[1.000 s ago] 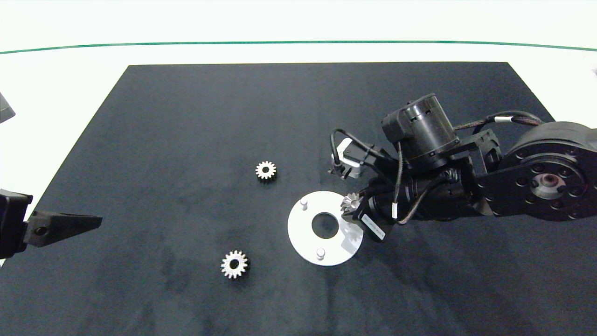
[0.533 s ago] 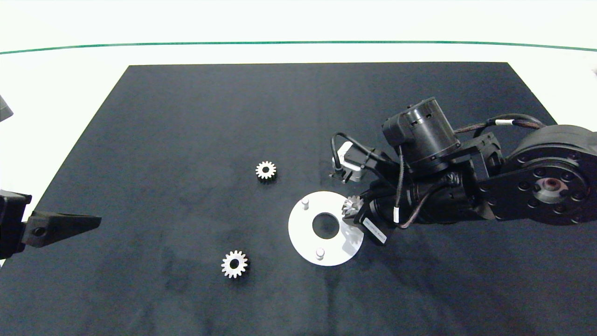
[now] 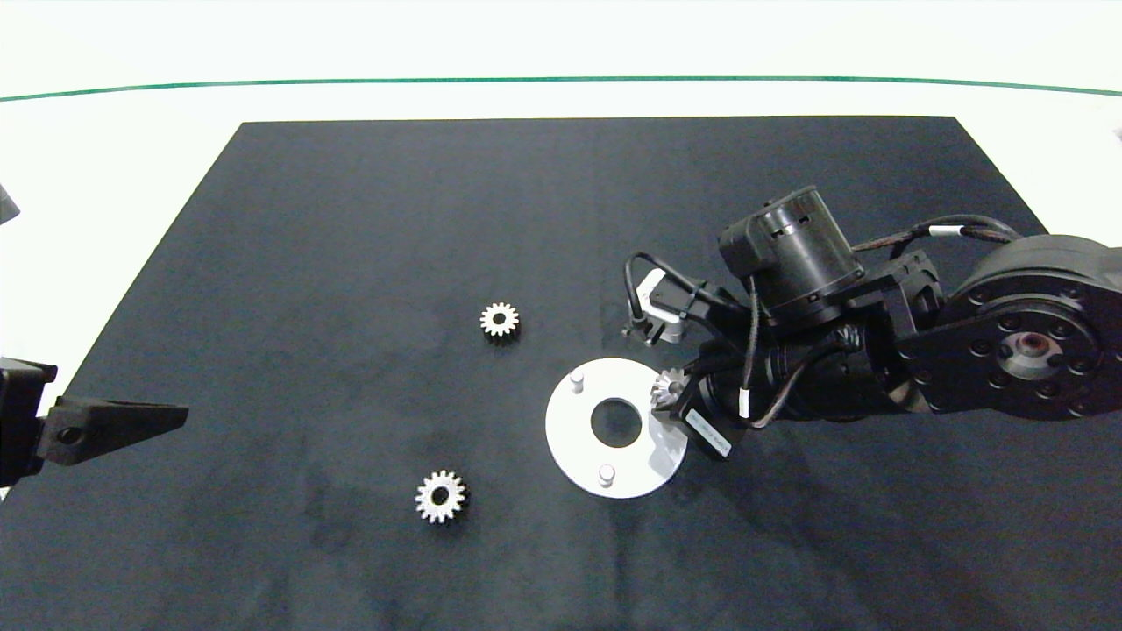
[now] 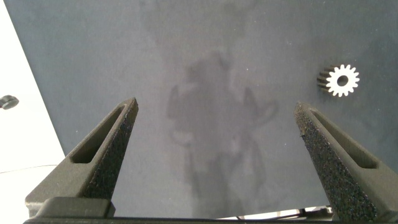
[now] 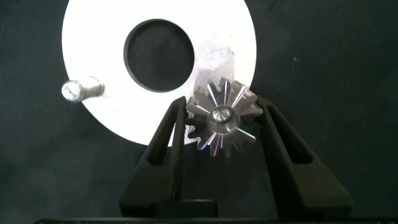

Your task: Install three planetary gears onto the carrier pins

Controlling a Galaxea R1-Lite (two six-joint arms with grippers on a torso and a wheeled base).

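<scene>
Nearest, toward the mat's (image 3: 263, 219) front edge, one loose planetary gear (image 3: 441, 497); well left, over the mat's left edge, left gripper (image 4: 217, 155) parked, fingers spread, holding nothing. Mid-mat, right gripper (image 5: 219, 124) pinching a gear (image 5: 221, 119) directly over the third carrier pin (image 5: 222, 116), pin tip showing through the bore, so straight down next, probably. Since a second ago, carrier disc (image 3: 570, 429) nudged slightly right. Farther back, second loose gear (image 3: 500, 320).

A matt, faintly mottled dark mat (image 3: 351, 263) is being seen under everything. Bright, shiny metal is being shown by the gear (image 5: 221, 121) and its pin tip. The disc (image 5: 93, 37) is looking smooth, flat white; the finger pads (image 4: 115, 146) are looking rough, grainy black.
</scene>
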